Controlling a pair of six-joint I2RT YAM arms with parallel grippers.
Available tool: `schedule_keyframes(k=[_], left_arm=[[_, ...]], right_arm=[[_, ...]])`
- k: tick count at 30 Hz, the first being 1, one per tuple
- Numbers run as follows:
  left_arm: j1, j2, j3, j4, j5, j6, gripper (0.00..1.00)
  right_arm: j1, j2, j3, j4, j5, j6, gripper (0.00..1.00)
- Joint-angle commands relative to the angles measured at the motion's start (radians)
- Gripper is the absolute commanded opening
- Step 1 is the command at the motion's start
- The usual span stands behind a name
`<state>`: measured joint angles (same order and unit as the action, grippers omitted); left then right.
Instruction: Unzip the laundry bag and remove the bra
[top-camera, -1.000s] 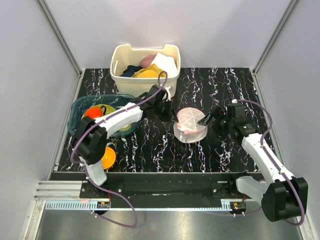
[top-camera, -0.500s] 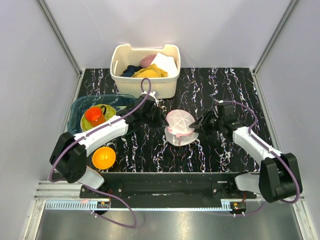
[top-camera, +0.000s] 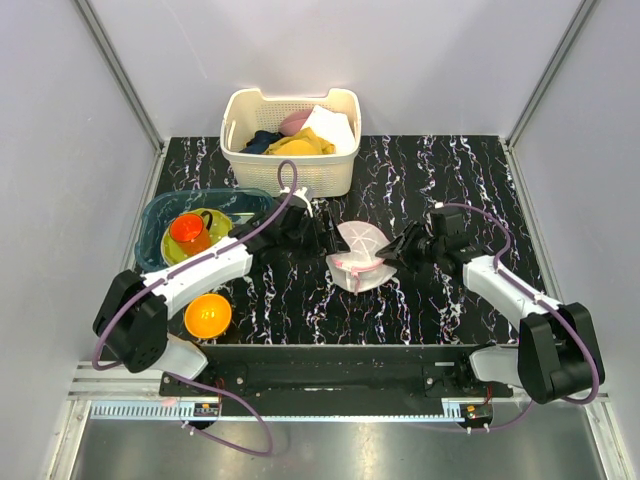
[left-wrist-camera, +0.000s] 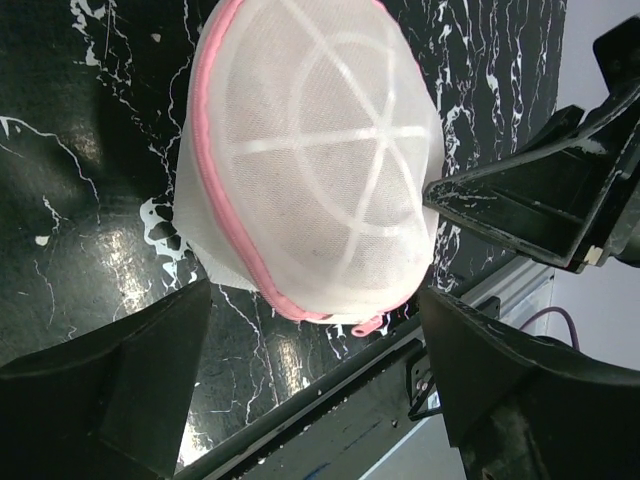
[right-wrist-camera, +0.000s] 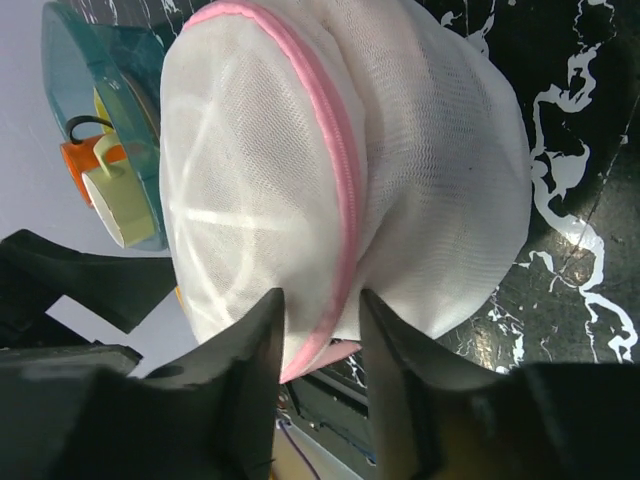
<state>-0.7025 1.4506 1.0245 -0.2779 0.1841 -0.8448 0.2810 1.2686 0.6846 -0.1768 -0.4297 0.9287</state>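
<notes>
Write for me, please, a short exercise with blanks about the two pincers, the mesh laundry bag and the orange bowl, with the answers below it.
1. The right pincer is closing on the ____ zip rim of the laundry bag.
2. The left pincer stands ____, and neither of its fingers touches the bag.
3. The orange bowl lies on the table beside the ____ arm.

Missing words: pink; open; left

Both arms stretch low toward each other from left and right. The left gripper (left-wrist-camera: 315, 303) gapes wide; the right gripper (right-wrist-camera: 320, 300) is closing on the laundry bag (right-wrist-camera: 250, 190) at its rim.
</notes>
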Motion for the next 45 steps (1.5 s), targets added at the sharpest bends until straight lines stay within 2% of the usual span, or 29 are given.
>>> schedule_keyframes(k=[1, 2, 3, 5, 6, 7, 9, 15, 20, 23, 26, 37, 45], left_arm=[[-0.003, -0.010, -0.026, 0.077, 0.048, -0.025, 0.88], [-0.005, -0.004, -0.027, 0.082, 0.058, -0.030, 0.88], [-0.005, 0.002, -0.030, 0.094, 0.063, -0.036, 0.89], [-0.003, 0.019, -0.035, 0.100, 0.075, -0.040, 0.91], [-0.003, 0.025, -0.037, 0.115, 0.081, -0.048, 0.91], [-0.005, 0.028, -0.041, 0.124, 0.086, -0.054, 0.99], [-0.003, 0.040, -0.047, 0.164, 0.109, -0.068, 0.99], [-0.003, 0.074, -0.061, 0.203, 0.149, -0.099, 0.99], [-0.003, -0.010, -0.132, 0.210, 0.092, -0.117, 0.99], [-0.003, -0.079, -0.194, 0.221, 0.083, -0.140, 0.99], [-0.003, -0.108, -0.279, 0.322, 0.130, -0.203, 0.99], [0.018, 0.007, -0.342, 0.578, 0.144, -0.286, 0.98], [0.020, 0.063, -0.356, 0.686, 0.129, -0.330, 0.88]], right_arm=[[0.004, -0.005, 0.006, 0.054, 0.006, -0.001, 0.39], [0.004, -0.014, 0.006, 0.053, 0.011, -0.001, 0.37], [0.004, -0.027, 0.006, 0.051, 0.023, -0.004, 0.27], [0.004, -0.040, 0.004, 0.039, 0.037, -0.005, 0.21], [0.004, -0.051, 0.004, 0.036, 0.045, -0.008, 0.12], [0.004, -0.054, 0.004, 0.030, 0.049, -0.008, 0.11], [0.006, -0.052, 0.004, 0.028, 0.051, -0.007, 0.07], [0.004, -0.037, 0.013, 0.028, 0.054, 0.002, 0.07], [-0.005, 0.009, 0.032, 0.045, 0.011, 0.057, 0.00], [-0.006, 0.049, 0.023, 0.118, -0.038, 0.123, 0.00], [-0.009, 0.066, 0.007, 0.207, -0.083, 0.183, 0.00], [-0.034, 0.060, -0.045, 0.296, -0.147, 0.275, 0.00], [-0.036, 0.072, -0.072, 0.306, -0.145, 0.277, 0.00]])
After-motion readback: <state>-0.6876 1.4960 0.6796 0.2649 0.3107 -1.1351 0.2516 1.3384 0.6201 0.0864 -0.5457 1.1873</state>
